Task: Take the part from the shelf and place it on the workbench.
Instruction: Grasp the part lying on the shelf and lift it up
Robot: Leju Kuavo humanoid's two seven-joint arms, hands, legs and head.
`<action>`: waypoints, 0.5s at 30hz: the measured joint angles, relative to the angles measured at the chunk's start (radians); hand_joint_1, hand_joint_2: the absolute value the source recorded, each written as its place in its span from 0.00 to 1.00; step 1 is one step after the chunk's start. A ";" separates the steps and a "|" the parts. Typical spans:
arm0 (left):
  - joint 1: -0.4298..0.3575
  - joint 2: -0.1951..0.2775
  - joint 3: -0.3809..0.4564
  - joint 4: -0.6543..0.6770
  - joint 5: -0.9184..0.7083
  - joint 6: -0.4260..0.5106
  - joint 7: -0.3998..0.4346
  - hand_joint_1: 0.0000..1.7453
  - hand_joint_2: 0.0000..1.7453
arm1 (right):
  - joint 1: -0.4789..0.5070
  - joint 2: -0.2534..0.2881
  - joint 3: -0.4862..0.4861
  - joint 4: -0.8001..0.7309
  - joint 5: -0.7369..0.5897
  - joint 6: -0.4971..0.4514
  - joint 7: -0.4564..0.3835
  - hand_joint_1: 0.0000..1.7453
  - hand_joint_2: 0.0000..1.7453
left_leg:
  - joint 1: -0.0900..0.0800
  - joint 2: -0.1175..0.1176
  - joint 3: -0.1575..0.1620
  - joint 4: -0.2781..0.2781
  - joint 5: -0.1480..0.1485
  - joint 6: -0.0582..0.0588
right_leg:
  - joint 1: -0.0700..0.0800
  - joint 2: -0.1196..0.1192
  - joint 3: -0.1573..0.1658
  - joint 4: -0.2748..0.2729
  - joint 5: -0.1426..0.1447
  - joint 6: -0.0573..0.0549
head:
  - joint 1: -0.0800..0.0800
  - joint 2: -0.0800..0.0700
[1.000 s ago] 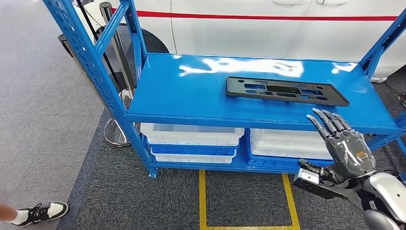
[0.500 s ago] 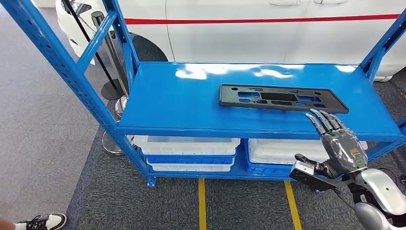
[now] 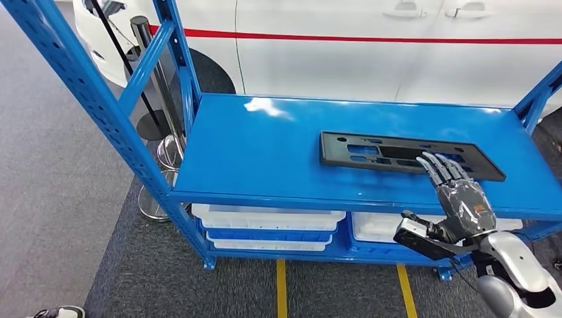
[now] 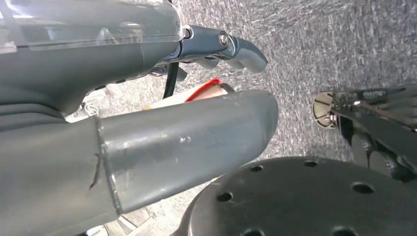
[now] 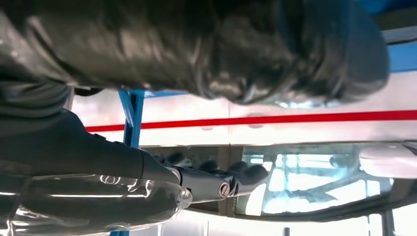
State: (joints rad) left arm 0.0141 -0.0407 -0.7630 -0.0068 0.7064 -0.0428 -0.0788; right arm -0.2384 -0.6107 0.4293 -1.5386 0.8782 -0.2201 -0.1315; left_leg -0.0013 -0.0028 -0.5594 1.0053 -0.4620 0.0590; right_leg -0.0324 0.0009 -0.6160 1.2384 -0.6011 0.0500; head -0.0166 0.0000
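Blue shelf [image 3: 265, 152] parked by a white car. Right hand [image 3: 457, 192] has its fingers spread, holding nothing, tips over the near edge of the black part [image 3: 371, 149], lying flat toward the shelf's right end. Thin flat plate, so I'd guess fingers skid off or shove it back. Left wrist view mostly gives parts of the hand over floor, and I can't tell that hand's state.

A white car [image 3: 344, 59] with a red stripe [image 3: 371, 38] along its doors stands at twelve o'clock, its dark wheel arch [image 3: 205, 69] at eleven. A chrome stanchion post [image 3: 154, 79] rises at ten o'clock on a round chrome base [image 3: 154, 199] — partly hidden by blue framing. White bins [image 3: 268, 222] sit stacked at six o'clock, and yellow floor tape [image 3: 281, 288] runs below them over dark carpet [image 3: 166, 278] — a shoe tip [image 3: 56, 311] at seven
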 joint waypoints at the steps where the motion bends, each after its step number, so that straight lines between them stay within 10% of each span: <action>1: 0.000 0.000 0.000 0.000 0.000 0.000 0.000 0.00 0.00 | 0.000 0.003 0.001 0.004 0.000 0.001 0.000 0.00 0.00 | -0.002 -0.001 0.007 0.000 -0.007 0.002 | 0.002 0.000 -0.038 0.043 -0.015 0.000 | 0.000 0.000; 4: 0.000 -0.001 0.000 0.000 0.000 -0.001 0.000 0.00 0.00 | 0.000 0.011 0.004 0.012 0.000 0.002 0.000 0.00 0.00 | -0.008 -0.003 0.042 0.000 -0.033 0.002 | 0.008 0.000 -0.062 -0.020 0.058 -0.010 | 0.000 0.000; 6: 0.001 -0.002 0.000 0.000 0.000 -0.002 0.000 0.00 0.00 | -0.003 0.014 0.005 0.017 0.000 0.002 0.000 0.00 0.50 | -0.010 -0.004 0.064 0.000 -0.052 -0.003 | 0.018 -0.003 -0.034 -0.141 0.144 -0.024 | 0.000 0.000; 8: 0.001 -0.002 0.000 0.000 0.001 -0.002 0.000 0.00 0.00 | -0.008 0.016 0.008 0.021 0.000 0.004 0.000 0.00 1.00 | -0.012 -0.003 0.072 0.002 -0.065 -0.014 | 0.026 -0.005 -0.021 -0.194 0.170 -0.037 | -0.001 0.000; 12: -0.002 -0.003 0.000 0.000 0.002 -0.002 0.000 0.00 0.00 | -0.023 0.023 0.013 0.028 0.000 0.009 -0.001 0.00 1.00 | -0.013 -0.001 0.065 0.048 -0.070 -0.036 | 0.019 0.001 0.009 -0.218 0.164 -0.056 | -0.002 0.000; 15: -0.005 -0.003 0.000 0.000 0.003 0.000 0.000 0.00 0.00 | -0.036 0.034 0.019 0.036 0.000 0.017 -0.001 0.00 1.00 | -0.005 -0.001 -0.039 0.216 -0.130 -0.052 | 0.013 0.000 0.035 -0.228 0.150 -0.065 | -0.006 0.000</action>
State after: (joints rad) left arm 0.0094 -0.0434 -0.7630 -0.0065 0.7090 -0.0423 -0.0790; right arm -0.2746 -0.5768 0.4479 -1.5025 0.8785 -0.2029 -0.1322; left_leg -0.0059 -0.0037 -0.5989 1.2210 -0.5924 0.0068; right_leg -0.0191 0.0007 -0.5807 1.0106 -0.4511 -0.0149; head -0.0224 0.0000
